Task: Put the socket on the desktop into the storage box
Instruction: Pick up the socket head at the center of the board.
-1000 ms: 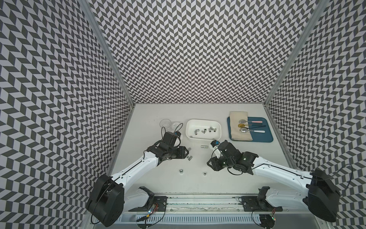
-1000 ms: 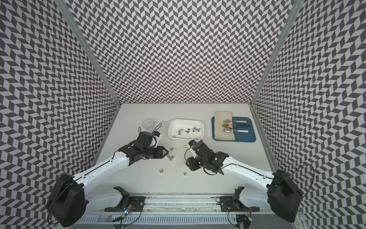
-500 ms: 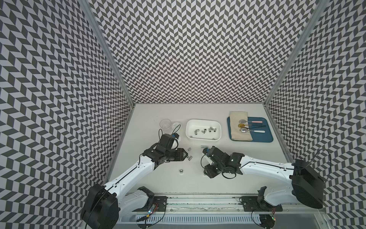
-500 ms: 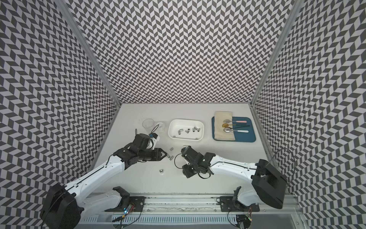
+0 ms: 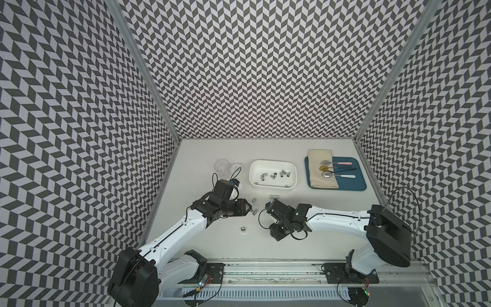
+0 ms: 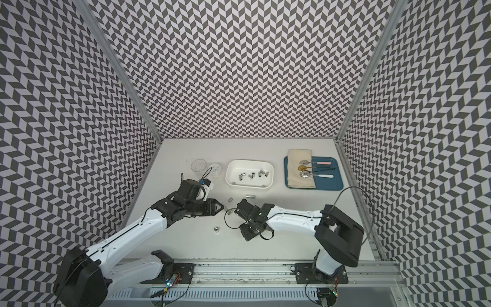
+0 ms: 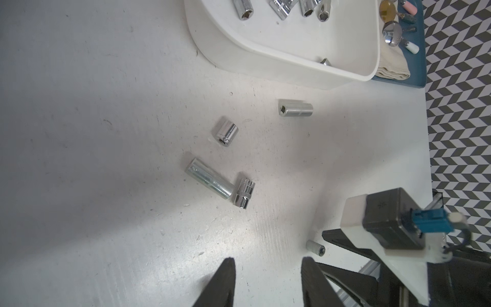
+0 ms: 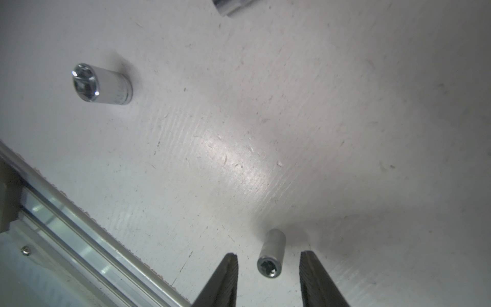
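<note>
Step in hand: pick-up of one loose socket. Your right jaws stand part open, one on either side of the small socket [image 8: 271, 255], which stands upright on the worktop [image 5: 265, 148]. There's a gap on both sides, so nothing is gripped yet. Your left jaws are part open too and empty, pointed at a cluster: the long socket [image 7: 210, 182] touches the knurled short socket [image 7: 244, 193], the plain short socket [image 7: 225, 131] is near them, and the mid-length socket [image 7: 295, 107] lies nearer the storage box [image 5: 273, 185]. The lone socket [image 5: 242, 229] sits apart, toward the rail [image 5: 265, 268]. The box is at the back of the worktop with the boxed sockets [image 5: 273, 175] already inside, so I'd judge the job roughly half done. Next move, as I read it: close the right jaws square across the small socket's round sides, since it may tip over. Then lift, carry it over the rim and let go inside. Left takes the cluster after, one piece at a time.
</note>
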`<move>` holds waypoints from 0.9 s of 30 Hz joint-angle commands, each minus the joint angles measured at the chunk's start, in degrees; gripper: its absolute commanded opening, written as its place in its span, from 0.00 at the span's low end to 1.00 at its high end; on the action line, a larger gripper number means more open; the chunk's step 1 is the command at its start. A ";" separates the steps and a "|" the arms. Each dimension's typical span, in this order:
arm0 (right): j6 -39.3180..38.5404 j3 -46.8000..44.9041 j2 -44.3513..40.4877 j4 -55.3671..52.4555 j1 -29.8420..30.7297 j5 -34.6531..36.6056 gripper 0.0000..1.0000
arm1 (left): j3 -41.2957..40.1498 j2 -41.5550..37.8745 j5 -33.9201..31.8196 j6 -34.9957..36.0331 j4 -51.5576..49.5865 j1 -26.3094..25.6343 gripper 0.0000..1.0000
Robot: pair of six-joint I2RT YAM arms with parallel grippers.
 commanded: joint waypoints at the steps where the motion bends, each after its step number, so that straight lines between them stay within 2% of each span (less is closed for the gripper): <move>1: -0.24 1.45 1.47 0.08 0.63 1.40 0.42 | -0.40 -0.77 -0.37 -0.17 -0.60 0.31 0.44; 12: -0.41 2.23 4.17 -0.05 1.17 2.33 0.35 | -0.41 -0.81 -0.81 -0.33 -0.60 0.31 0.44; 17: -0.36 1.91 4.04 0.04 1.21 2.58 0.20 | -0.34 -0.81 -0.87 -0.39 -0.60 0.29 0.44; 27: 0.55 2.24 2.32 0.13 1.09 4.17 0.17 | -0.33 -0.91 -1.07 -0.39 -0.77 0.31 0.44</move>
